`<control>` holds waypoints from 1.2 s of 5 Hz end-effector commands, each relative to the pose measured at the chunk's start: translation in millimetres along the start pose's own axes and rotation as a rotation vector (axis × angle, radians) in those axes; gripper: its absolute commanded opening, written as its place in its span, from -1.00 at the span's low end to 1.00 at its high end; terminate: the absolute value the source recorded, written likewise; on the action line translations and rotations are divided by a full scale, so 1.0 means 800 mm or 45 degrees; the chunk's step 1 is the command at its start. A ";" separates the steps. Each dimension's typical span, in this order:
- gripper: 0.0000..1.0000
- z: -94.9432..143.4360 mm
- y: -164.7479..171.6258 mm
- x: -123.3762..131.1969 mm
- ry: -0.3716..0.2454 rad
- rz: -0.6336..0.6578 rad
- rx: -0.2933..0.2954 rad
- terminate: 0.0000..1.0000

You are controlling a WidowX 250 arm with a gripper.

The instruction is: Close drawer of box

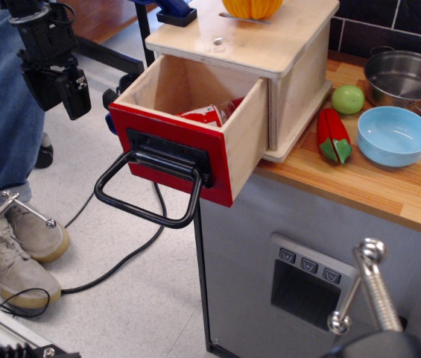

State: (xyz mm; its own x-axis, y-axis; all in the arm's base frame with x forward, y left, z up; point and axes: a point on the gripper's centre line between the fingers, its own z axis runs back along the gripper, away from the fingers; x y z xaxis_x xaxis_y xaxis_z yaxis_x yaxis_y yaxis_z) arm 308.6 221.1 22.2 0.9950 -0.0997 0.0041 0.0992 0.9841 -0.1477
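Plywood makes up both pieces you are dealing with: the pale cube-shaped plywood box (292, 67) with its flat overhanging top sits at the left end of the wooden butcher-block surface (389, 186), and its light plywood drawer (195, 123) with the glossy red front panel stands pulled far out, overhanging the surface edge above the floor. Inside it you can see a red and white object (211, 114), partly hidden, so expect a little extra weight but nothing heavy. The drawer looks stiff and light and should slide straight back if you push squarely; the glossy red face may be slippery, so press on the black mounting plate or the large black loop handle (150, 195), which hangs out and down from the front. The box itself appears unfixed, so a hard shove could slide it toward the blue ceramic bowl (394, 135), the green toy apple (348, 98) and the steel pot (407, 78) beside it. Your black pincer (65, 89) hangs to the left of the drawer, clear of it and holding nothing; you cannot tell from this view whether its fingers are apart or together. The task is not yet begun.
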 end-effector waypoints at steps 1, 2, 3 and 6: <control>1.00 0.000 0.000 0.000 0.000 0.000 0.000 -1.00; 1.00 0.021 -0.017 -0.031 0.056 -0.078 -0.062 -1.00; 1.00 0.031 -0.029 -0.059 0.075 -0.140 -0.090 -1.00; 1.00 0.044 -0.135 -0.095 0.032 -0.133 -0.212 -1.00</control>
State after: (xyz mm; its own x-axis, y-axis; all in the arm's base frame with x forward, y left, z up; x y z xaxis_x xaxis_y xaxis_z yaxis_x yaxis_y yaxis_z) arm 218.0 117.0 59.9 0.9805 -0.1944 -0.0288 0.1723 0.9208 -0.3498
